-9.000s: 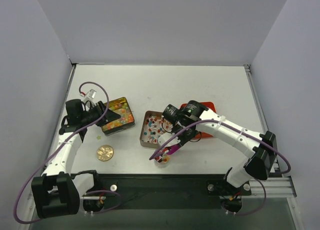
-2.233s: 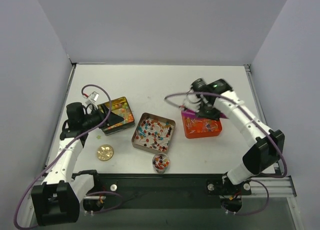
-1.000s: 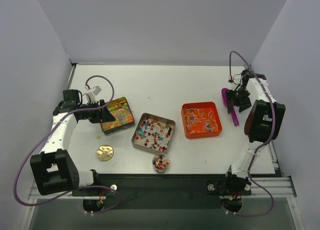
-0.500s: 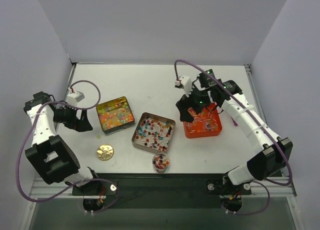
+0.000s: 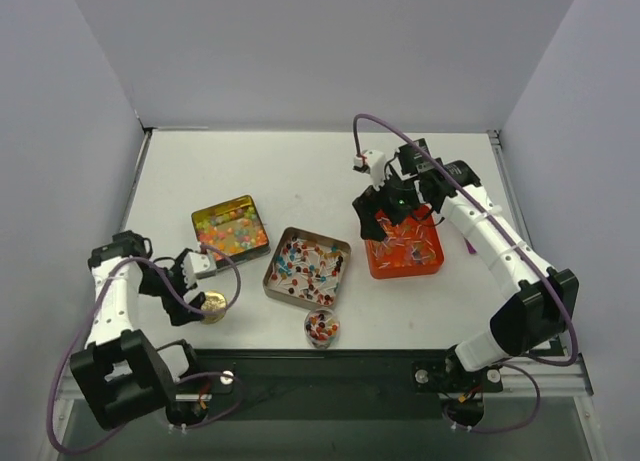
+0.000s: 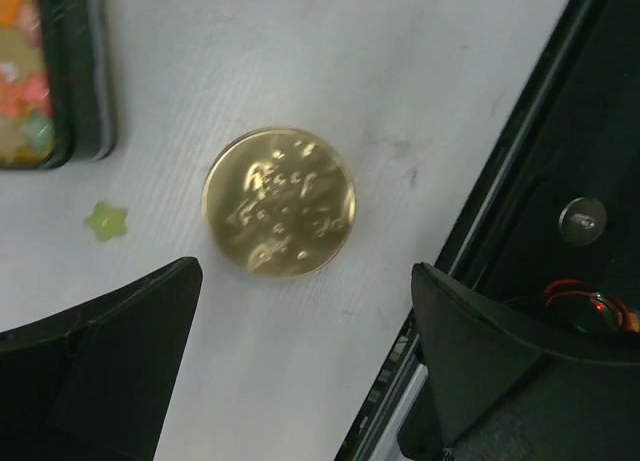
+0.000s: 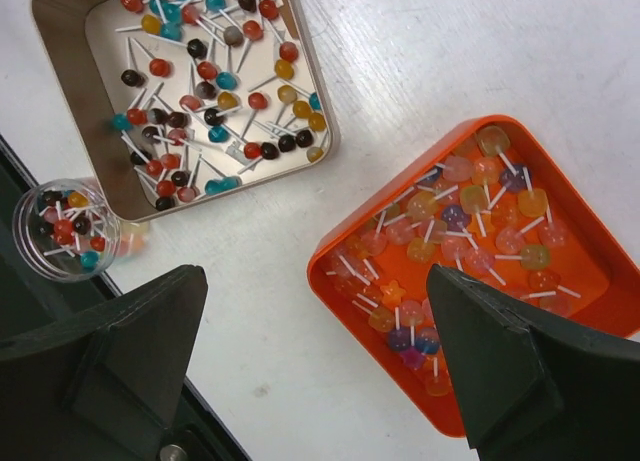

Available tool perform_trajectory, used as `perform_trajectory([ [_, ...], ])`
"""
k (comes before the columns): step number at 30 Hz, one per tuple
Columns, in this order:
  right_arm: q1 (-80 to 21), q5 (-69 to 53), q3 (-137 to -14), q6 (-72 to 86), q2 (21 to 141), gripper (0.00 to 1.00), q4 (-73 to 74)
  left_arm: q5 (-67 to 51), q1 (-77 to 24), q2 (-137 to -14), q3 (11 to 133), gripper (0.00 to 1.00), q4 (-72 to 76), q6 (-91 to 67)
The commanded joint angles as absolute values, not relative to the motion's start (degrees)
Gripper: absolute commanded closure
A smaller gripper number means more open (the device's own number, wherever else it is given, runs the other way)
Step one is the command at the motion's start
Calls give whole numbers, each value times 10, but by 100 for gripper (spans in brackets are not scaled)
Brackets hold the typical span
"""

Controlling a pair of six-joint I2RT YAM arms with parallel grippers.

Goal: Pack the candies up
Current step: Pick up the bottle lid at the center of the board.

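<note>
Left gripper [image 6: 305, 279] hangs over the tabletop [image 6: 300, 51] with its jaws spread wide and nothing between them. Its two dark fingers [image 6: 110, 361] stand either side of the round gold lid [image 6: 279, 202] without touching it. The lid lies flat, close to the black rail at the near edge. Just beside it a single pale green star candy [image 6: 105, 221] sits loose on the bare surface. Beyond that is the corner of the green tin [image 6: 85, 81], which in the overhead view is packed with star candies [image 5: 228, 229] in yellow, orange, green and pink.

The right gripper [image 7: 317, 271] is also wide open and empty. It hovers above the left corner of the orange tray [image 7: 400, 176], which holds a loose layer of candies [image 7: 470, 206] on thin white sticks, pale yellow, pink and purple. To the tray's left, apart from it, the square silver tray [image 7: 330, 116] carries more of the same stick candies in red, blue, brown and yellow, scattered across its floor. Nearer the front rail, separate from both trays, a small clear round jar [image 7: 30, 251] stands upright with a handful of these candies inside.
</note>
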State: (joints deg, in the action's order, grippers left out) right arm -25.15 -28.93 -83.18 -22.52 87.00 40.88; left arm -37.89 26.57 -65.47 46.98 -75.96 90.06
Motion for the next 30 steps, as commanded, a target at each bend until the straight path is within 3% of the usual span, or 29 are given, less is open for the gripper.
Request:
perform_trajectory([
  [1,-233,-289,-804,-208,825,0,399,-344,141,-614,431,3,-725,834],
  [7,-216,-289,-807,-207,810,0,388,-290,21,-594,396,2,-630,716],
  [12,-212,-296,-828,-204,812,0,388,-233,18,-603,378,3,-577,722],
  [30,-209,-312,-872,-217,841,0,394,-192,14,-643,325,3,-496,755],
])
